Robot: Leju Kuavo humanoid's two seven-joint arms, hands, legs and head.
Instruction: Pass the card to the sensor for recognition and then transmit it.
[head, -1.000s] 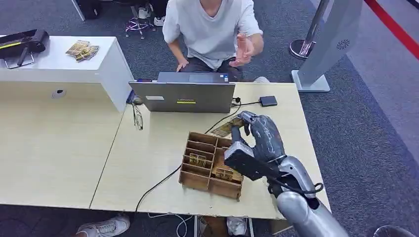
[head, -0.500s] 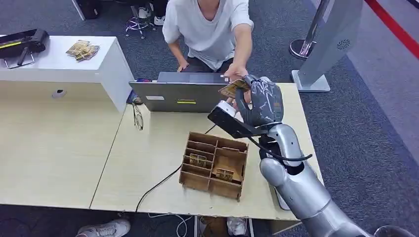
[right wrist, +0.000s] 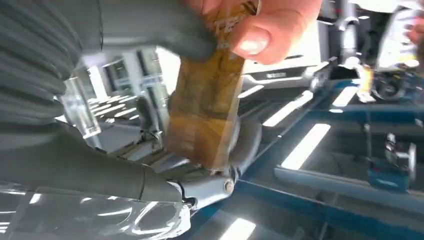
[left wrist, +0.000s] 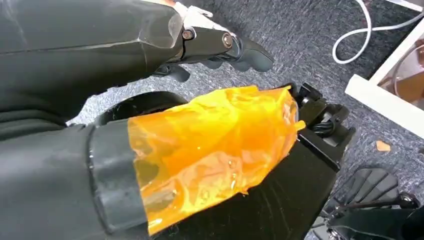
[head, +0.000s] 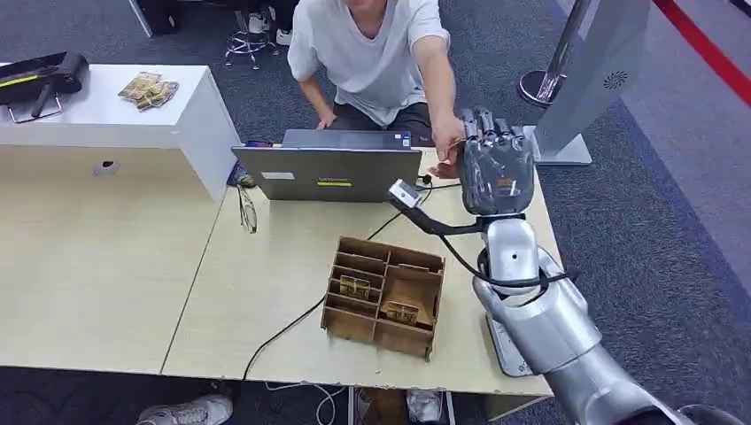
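Right hand [head: 497, 170]: raised over surface [head: 266, 292], gripping card [right wrist: 205, 105]; person's hand [right wrist: 260, 27] pinches same card. Step: handover. Next, judged: release once taken.

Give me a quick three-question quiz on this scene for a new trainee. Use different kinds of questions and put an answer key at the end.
1. True or false: the brown wooden compartment box stands on the pale wooden table behind the open grey laptop, on the seated person's side.
2. The robot's right hand is raised. The yellow-brown printed card against its fingers is:
A) lying flat on the table
B) pinched at one end by the person's hand
C) tucked under the laptop
3. Fill in: the robot's left hand holds ____.

Key: 1 false, since the box is on the robot's side of the laptop; 2 B; 3 nothing.
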